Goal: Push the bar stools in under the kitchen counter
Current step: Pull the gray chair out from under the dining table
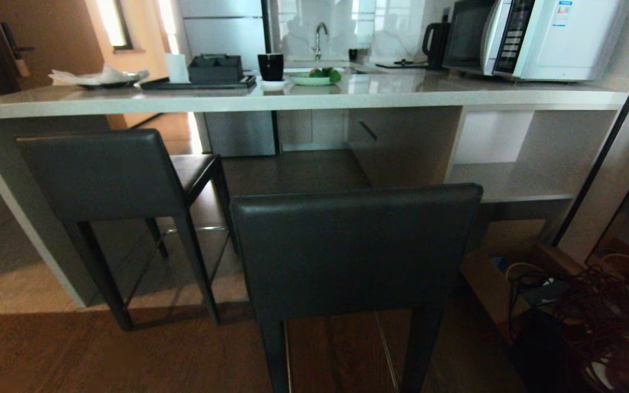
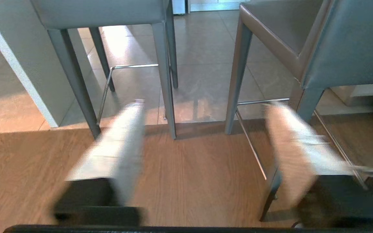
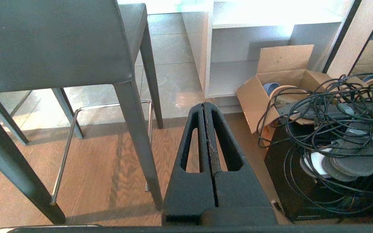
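- Two bar stools before the kitchen counter: left stool with seat partly under the slab, near stool well out on the wood floor
- Likely rigid, fairly heavy, tall enough to tip; best pushed low on the padded backrest, leather probably grippy
- Left gripper spread, fingers blurred, holding nothing
- Right gripper pressed together, empty, low beside the near stool's leg
- Open cardboard box and tangled cables to the right; floor seam where wood meets tile may catch legs

left stool: seat partly under counter | right stool: dark, upright, standing outside counter
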{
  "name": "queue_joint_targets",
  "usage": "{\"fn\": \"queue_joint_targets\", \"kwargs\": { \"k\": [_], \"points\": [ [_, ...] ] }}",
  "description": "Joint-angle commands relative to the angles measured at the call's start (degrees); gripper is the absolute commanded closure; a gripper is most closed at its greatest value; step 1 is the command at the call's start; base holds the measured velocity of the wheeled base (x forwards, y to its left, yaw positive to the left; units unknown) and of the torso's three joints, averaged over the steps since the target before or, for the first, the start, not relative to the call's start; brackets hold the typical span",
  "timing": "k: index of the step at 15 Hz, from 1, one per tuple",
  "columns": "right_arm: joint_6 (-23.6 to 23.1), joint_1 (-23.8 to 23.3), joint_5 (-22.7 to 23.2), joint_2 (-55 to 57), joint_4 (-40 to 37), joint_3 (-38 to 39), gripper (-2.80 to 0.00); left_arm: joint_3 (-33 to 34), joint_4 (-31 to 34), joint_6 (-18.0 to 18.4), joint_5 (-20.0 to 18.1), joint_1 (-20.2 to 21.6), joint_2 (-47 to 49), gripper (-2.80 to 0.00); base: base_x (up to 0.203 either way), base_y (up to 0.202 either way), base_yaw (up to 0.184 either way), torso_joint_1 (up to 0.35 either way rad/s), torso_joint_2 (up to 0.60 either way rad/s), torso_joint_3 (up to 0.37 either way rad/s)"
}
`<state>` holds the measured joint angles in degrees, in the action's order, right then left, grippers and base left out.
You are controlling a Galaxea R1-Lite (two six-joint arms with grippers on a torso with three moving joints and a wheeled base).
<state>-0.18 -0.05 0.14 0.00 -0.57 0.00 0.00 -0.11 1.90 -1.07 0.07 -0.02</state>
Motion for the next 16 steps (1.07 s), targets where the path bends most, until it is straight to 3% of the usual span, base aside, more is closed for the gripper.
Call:
{"fn": "queue_joint_targets", "kwargs": {
  "k": [1,10,12,16],
  "points": [
    [0.01,-0.01,0.03,0.00,0.01,0.09,0.00,0.00,0.02,0.03,0.02,0.08,0.11,0.00,0.000,0.000,0.000,0.000,0.00,0.000],
    [0.27,-0.03,-0.05,0.00,0.05,0.09,0.00,0.00,0.03,0.41,0.18,0.11,0.11,0.00,0.000,0.000,0.000,0.000,0.00,0.000],
    [0.27,0.05,0.03,0.00,0.05,0.09,0.00,0.00,-0.14,-1.59,1.07,0.04,0.11,0.00,0.000,0.000,0.000,0.000,0.00,0.000],
    [1.33,0.05,-0.14,0.09,0.05,0.09,0.00,0.00,-0.24,-1.73,1.07,0.01,0.11,0.00,0.000,0.000,0.000,0.000,0.00,0.000]
  ]
}}
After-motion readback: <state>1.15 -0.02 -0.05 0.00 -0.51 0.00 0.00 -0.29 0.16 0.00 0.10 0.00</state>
